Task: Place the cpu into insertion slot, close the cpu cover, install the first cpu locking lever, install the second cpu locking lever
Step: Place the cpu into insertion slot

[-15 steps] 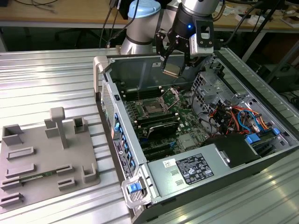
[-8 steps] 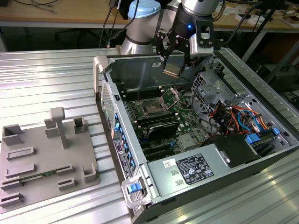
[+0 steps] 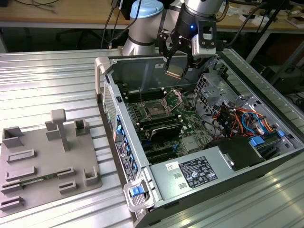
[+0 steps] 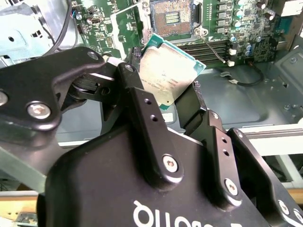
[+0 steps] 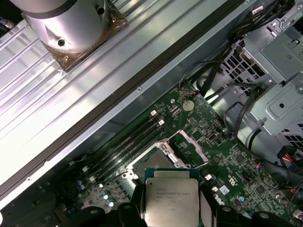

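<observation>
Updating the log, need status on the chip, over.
Gripper shut on chip, held above the board. Socket bare, cover raised. Nothing seen in the way.

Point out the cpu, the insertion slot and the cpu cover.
the cpu [image 5: 171, 201], first wrist view, metal top face.
the insertion slot [image 3: 155, 109], exterior view, dark middle.
the cpu cover [image 3: 175, 98], exterior view, raised frame.

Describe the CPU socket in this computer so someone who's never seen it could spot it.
Start at the open computer case, then the green motherboard on its floor. Near the board's middle lies the insertion slot, with the cpu cover tipped up beside it. It is a dark square with a metal rim, while the neighbouring memory slots are long, narrow and black.
</observation>
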`<state>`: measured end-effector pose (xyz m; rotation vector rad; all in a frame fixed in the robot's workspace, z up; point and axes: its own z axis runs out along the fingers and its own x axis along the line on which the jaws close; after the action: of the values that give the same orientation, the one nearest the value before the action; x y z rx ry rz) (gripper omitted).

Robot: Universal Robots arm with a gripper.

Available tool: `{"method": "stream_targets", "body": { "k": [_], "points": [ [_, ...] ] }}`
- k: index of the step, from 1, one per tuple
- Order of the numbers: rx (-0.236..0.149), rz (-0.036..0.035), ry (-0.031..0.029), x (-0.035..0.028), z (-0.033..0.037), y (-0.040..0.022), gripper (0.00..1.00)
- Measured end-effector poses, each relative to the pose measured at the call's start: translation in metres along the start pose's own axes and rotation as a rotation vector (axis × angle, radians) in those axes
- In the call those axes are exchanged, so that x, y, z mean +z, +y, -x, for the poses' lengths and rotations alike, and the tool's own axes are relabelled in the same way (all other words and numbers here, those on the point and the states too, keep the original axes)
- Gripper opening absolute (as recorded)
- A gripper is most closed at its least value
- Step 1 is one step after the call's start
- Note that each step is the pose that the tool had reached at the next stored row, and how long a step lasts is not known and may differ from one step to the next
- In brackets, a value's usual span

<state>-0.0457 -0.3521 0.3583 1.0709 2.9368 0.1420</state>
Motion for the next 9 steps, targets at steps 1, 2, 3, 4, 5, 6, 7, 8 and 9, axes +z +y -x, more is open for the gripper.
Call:
{"method": "stream_targets", "body": {
  "k": [1,2,3,4,5,6,7,8,9],
  "points": [
    [0.007,0.0001,-0.0007,0.0,0.0,0.0,0.55],
    [0.014,0.0002,-0.0013,0.0001,0.0,0.0,0.55],
    [0.02,0.0003,-0.0019,0.0001,0.0,0.0,0.55],
    [0.025,0.0003,-0.0023,0.0001,0.0,0.0,0.55],
    [0.028,0.0004,-0.0026,0.0001,0.0,0.0,0.55],
    [0.029,0.0004,-0.0026,0.0001,0.0,0.0,0.55],
    [0.029,0.0005,-0.0026,0.0002,0.0,0.0,0.55],
    [0.029,0.0004,-0.0026,0.0001,0.0,0.0,0.55],
    [0.029,0.0004,-0.0026,0.0002,0.0,0.0,0.55]
  ]
}}
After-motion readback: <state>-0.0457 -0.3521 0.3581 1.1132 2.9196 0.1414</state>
